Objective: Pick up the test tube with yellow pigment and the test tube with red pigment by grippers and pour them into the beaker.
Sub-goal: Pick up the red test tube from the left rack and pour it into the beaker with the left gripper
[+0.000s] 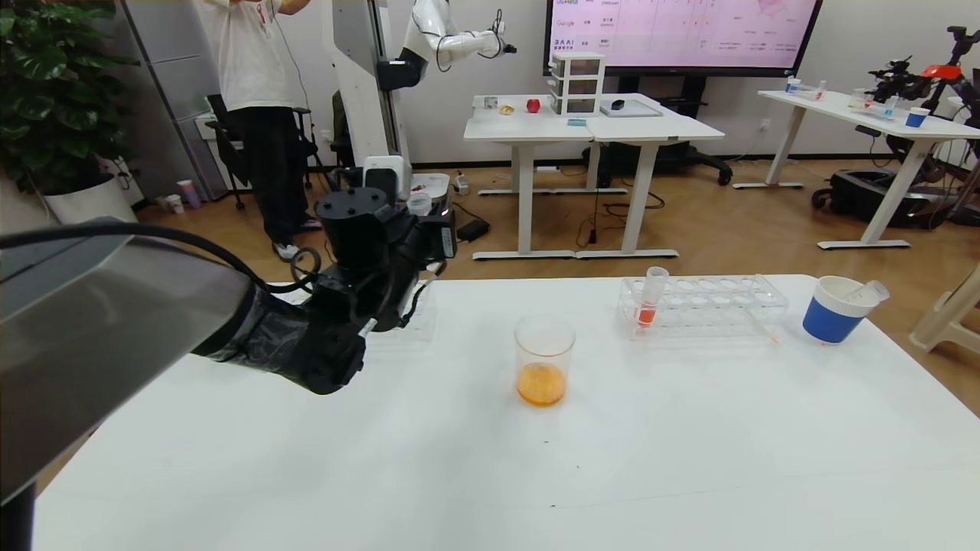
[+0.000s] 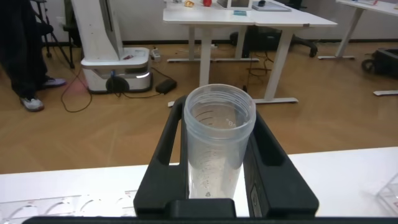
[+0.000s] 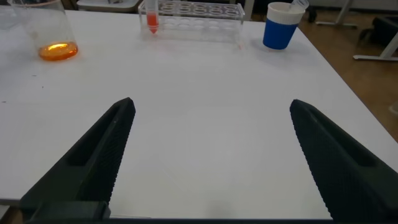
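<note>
My left gripper (image 1: pixel 426 229) is shut on a slim clear tube (image 2: pixel 219 143) with a wide threaded mouth, held upright above the table's far left part. The tube looks empty and no yellow liquid shows in it or in any other tube. The glass beaker (image 1: pixel 544 360) stands mid-table with orange liquid at its bottom; it also shows in the right wrist view (image 3: pixel 46 31). A tube with red liquid (image 1: pixel 651 302) stands in the left end of a clear rack (image 1: pixel 716 308). My right gripper (image 3: pixel 212 106) is open and empty over bare table near the front, out of the head view.
A blue-and-white paper cup (image 1: pixel 836 312) with an empty tube (image 1: pixel 870 291) leaning in it stands at the far right, past the rack. A second clear rack (image 2: pixel 62 205) lies below my left gripper. The table's far edge lies just behind the racks.
</note>
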Available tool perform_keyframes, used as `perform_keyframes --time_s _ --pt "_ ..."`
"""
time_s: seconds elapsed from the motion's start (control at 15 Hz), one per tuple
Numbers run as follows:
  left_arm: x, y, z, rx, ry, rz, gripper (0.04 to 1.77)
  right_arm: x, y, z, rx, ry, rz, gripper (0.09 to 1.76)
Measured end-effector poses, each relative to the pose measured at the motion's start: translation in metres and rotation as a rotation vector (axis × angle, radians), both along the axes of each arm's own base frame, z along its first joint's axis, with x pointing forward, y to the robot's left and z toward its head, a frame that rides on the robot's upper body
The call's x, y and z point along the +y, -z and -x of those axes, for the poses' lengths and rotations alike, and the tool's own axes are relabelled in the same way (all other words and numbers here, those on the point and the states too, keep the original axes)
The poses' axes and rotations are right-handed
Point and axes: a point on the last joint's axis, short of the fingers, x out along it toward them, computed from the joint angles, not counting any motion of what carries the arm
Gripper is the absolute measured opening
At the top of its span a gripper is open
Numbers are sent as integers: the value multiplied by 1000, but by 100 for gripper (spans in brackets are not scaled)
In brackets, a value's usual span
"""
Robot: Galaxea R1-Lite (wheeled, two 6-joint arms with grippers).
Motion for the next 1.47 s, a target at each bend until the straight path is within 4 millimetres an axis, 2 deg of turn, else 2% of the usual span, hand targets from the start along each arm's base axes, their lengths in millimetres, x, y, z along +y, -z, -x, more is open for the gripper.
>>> perform_keyframes --time_s 0.2,0.47,0.67,0.87,1.07,1.47 --pt "56 -3 -6 10 -41 -20 50 0 0 0 0 0 0 174" --pt "149 -11 -5 12 -153 -29 50 0 0 0 0 0 0 174" --pt "223 -17 2 0 -238 -10 50 0 0 0 0 0 0 174" --pt "282 -16 14 4 -308 5 50 0 0 0 0 0 0 174" --pt "299 -5 13 25 -342 20 50 0 0 0 1 0 0 174" --pt "302 18 2 17 -346 17 50 0 0 0 0 0 0 174"
